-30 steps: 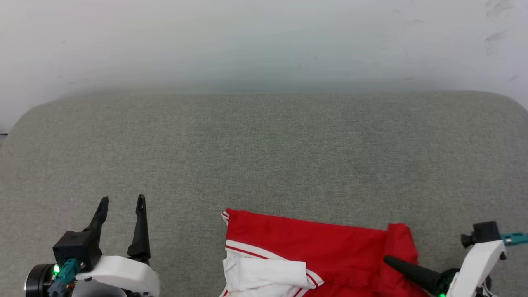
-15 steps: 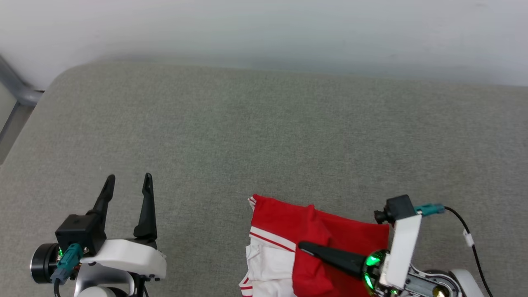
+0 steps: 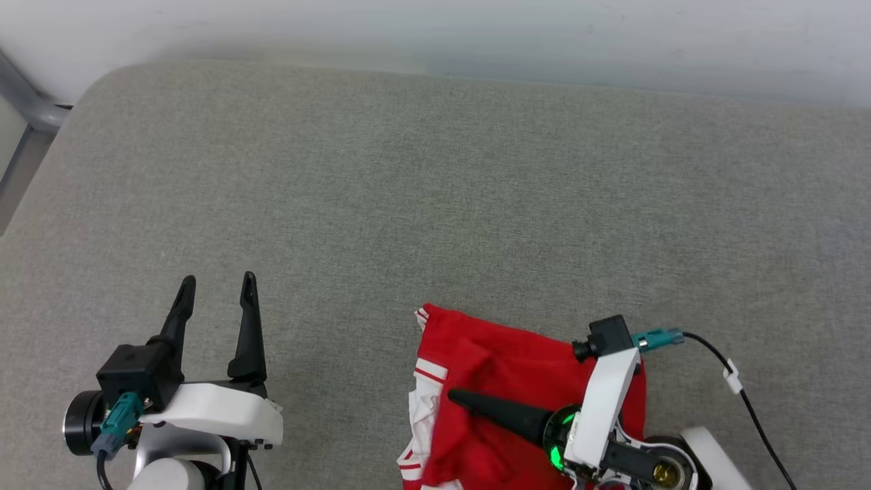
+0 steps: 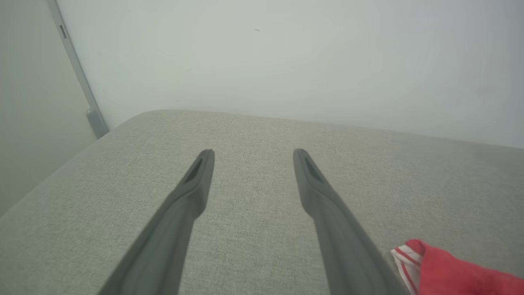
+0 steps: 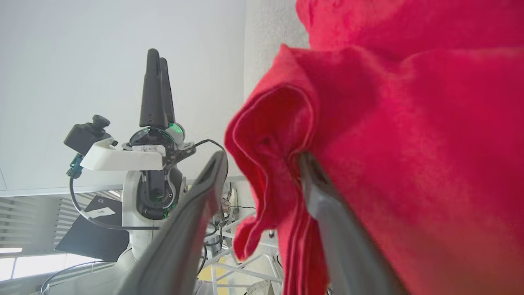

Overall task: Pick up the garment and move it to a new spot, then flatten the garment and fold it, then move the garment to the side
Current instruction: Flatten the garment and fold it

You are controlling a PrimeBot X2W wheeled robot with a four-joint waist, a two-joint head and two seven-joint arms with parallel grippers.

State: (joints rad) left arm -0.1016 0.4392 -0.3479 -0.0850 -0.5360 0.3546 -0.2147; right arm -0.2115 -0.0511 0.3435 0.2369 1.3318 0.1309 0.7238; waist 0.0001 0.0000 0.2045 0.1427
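The red garment (image 3: pixel 503 347) lies bunched at the near edge of the grey cushion, with white striped trim along its left side. It also shows in the left wrist view's corner as the garment (image 4: pixel 450 270). My right gripper (image 3: pixel 454 396) reaches left across the garment, low over it. In the right wrist view the right gripper (image 5: pixel 262 159) has its fingers apart, with a red fold of the garment (image 5: pixel 409 123) between them and draped over the right finger. My left gripper (image 3: pixel 218 282) stands open over bare cushion, left of the garment and holding nothing.
The grey cushion (image 3: pixel 435 204) stretches far back to a pale wall (image 3: pixel 435 27). A grey metal post (image 3: pixel 27 116) stands past the cushion's rounded far-left corner. My right arm's cable (image 3: pixel 731 378) trails to the right.
The head camera has shifted. My right gripper has swept left across the garment, carrying its right part over the left, so the garment is narrower and more bunched. The left gripper stays open.
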